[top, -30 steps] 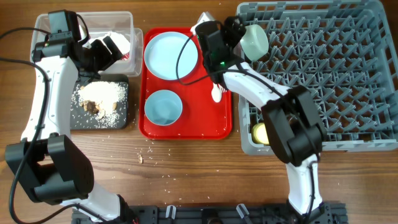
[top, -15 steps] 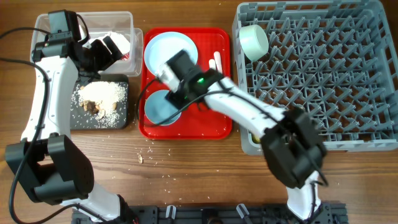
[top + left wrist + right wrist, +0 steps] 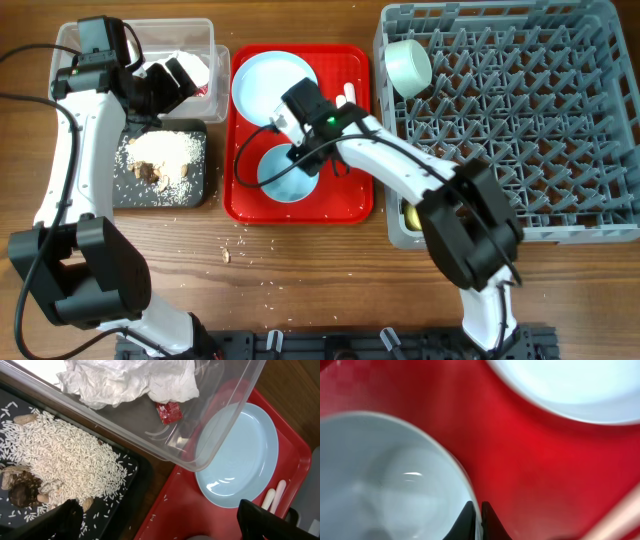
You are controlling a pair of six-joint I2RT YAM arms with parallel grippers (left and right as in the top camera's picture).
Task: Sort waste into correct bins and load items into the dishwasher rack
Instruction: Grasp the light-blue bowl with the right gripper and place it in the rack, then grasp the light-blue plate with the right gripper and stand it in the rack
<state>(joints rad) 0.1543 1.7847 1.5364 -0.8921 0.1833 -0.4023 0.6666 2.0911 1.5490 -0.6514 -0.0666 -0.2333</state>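
My right gripper (image 3: pixel 304 152) (image 3: pixel 475 521) is shut on the right rim of a pale blue bowl (image 3: pixel 274 172) (image 3: pixel 390 480) that sits on the red tray (image 3: pixel 352 198). Behind it on the tray lie the pale blue plate (image 3: pixel 266 86) (image 3: pixel 240 460) and white cutlery (image 3: pixel 348 97). A second bowl (image 3: pixel 408 65) leans in the grey dishwasher rack (image 3: pixel 520 120), and a yellow cup (image 3: pixel 415 213) sits in its near-left corner. My left gripper (image 3: pixel 170 78) (image 3: pixel 162 527) hangs open where the clear tub (image 3: pixel 140 40), holding the napkin (image 3: pixel 125 380) and red piece (image 3: pixel 169 411), meets the black tray (image 3: pixel 124 192) of rice (image 3: pixel 165 152).
Stray rice grains and a brown crumb (image 3: pixel 228 255) lie on the wooden table in front of the red tray. The rack fills the right side of the table, close against the red tray's right edge.
My right arm left the second bowl in the rack, swung left over the red tray and shut on the rim of the tray's bowl. The left arm has not moved.
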